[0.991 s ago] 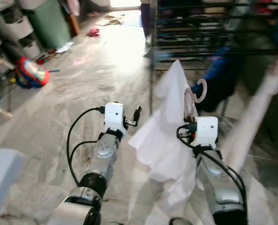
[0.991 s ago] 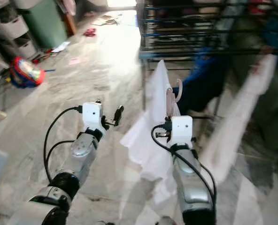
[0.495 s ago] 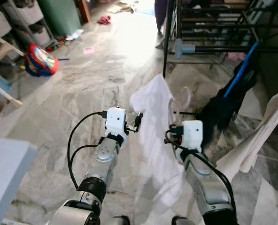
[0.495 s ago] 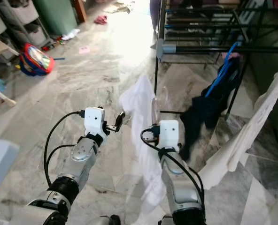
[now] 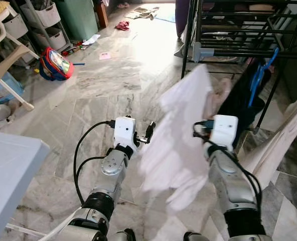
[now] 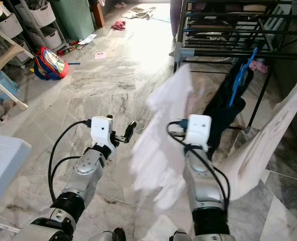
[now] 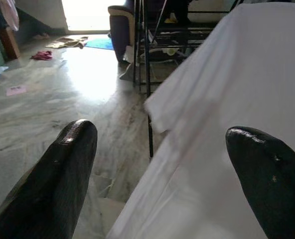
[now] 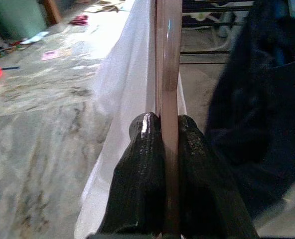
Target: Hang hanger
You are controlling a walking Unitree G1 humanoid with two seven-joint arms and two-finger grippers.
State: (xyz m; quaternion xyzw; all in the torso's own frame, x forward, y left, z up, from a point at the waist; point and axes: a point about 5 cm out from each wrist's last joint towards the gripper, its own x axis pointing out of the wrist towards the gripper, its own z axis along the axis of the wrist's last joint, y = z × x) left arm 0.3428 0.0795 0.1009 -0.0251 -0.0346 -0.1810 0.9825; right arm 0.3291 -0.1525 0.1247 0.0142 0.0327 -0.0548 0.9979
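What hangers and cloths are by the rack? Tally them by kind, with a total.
Hangers: 2 (pink hanger in the right gripper, blue hanger on the rack)
Cloths: 3 (white cloth, black cloth, cream cloth)
Total: 5

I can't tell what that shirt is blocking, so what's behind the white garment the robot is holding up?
Behind the white garment a dark garment hangs on a blue hanger from the black drying rack. The right pincer grips a pink hanger; its hook is hidden.
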